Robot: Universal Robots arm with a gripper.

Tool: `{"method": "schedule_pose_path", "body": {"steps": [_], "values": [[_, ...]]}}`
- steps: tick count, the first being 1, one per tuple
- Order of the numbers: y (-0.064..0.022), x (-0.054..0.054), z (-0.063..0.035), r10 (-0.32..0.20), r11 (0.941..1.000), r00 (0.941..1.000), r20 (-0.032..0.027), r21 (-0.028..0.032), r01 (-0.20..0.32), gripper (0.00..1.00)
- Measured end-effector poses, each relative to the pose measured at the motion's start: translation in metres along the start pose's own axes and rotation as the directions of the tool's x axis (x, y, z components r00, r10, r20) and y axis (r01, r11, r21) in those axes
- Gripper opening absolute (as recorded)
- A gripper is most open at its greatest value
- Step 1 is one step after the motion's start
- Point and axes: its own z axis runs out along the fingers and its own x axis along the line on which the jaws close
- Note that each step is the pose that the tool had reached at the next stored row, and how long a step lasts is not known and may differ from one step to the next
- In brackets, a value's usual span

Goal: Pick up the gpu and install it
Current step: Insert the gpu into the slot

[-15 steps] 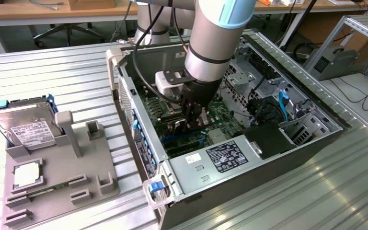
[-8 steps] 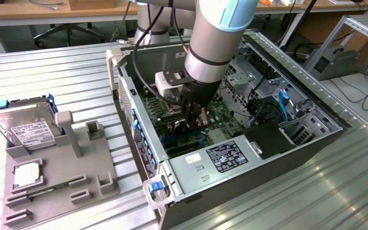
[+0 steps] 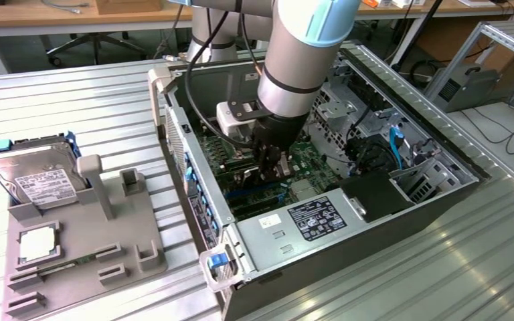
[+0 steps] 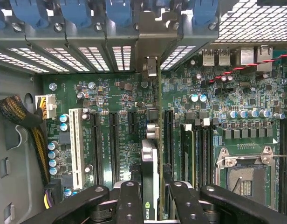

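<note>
The jaws are clenched on the gpu [image 4: 150,156]: the gripper [image 4: 151,189] pinches the thin card edge-on between its black fingers [image 4: 129,198], one on each face. The card stands upright over the green motherboard [image 4: 111,93], running between long black expansion slots [image 4: 95,149], with its far end at the vented rear slot covers [image 4: 122,56]. In the exterior view the gripper [image 3: 270,167] reaches down inside the open computer case [image 3: 436,194]. Well apart, on the grey holder [image 3: 128,257], lie a hard drive [image 3: 38,177] and a CPU chip [image 3: 38,244].
</note>
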Motion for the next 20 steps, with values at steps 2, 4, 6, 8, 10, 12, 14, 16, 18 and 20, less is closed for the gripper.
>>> {"method": "schedule_pose_path", "body": {"steps": [2, 4, 6, 8, 10, 12, 14, 16, 18, 20], "values": [[0.0000, 0.0000, 0.0000, 0.000, 1.0000, 1.0000, -0.0011, 0.0000, 0.000, 0.27], [0.0000, 0.0000, 0.0000, 0.000, 1.0000, 1.0000, -0.0034, 0.0001, 0.000, 0.27], [0.0000, 0.0000, 0.0001, 0.000, 1.0000, 1.0000, -0.0097, 0.0002, 0.000, 0.27], [0.0000, 0.0000, 0.0000, 0.000, 1.0000, 0.9998, -0.0186, 0.0003, 0.000, 0.27], [0.0000, 0.0000, 0.0000, 0.000, 1.0000, 0.9998, -0.0209, 0.0003, 0.000, 0.27], [0.0000, 0.0000, 0.0000, 0.000, 1.0000, 0.9998, -0.0209, 0.0003, 0.000, 0.27], [0.0000, 0.0000, 0.0000, 0.000, 1.0000, 0.9998, -0.0210, 0.0003, 0.000, 0.27], [0.0000, 0.0000, 0.0000, 0.000, 1.0000, 0.9998, -0.0210, 0.0003, 0.000, 0.27], [0.0000, 0.0000, 0.0000, 0.000, 1.0000, 0.9998, -0.0210, 0.0003, 0.000, 0.27], [0.0000, 0.0000, 0.0000, 0.000, 1.0000, 0.9998, -0.0210, 0.0003, 0.000, 0.27]]}}
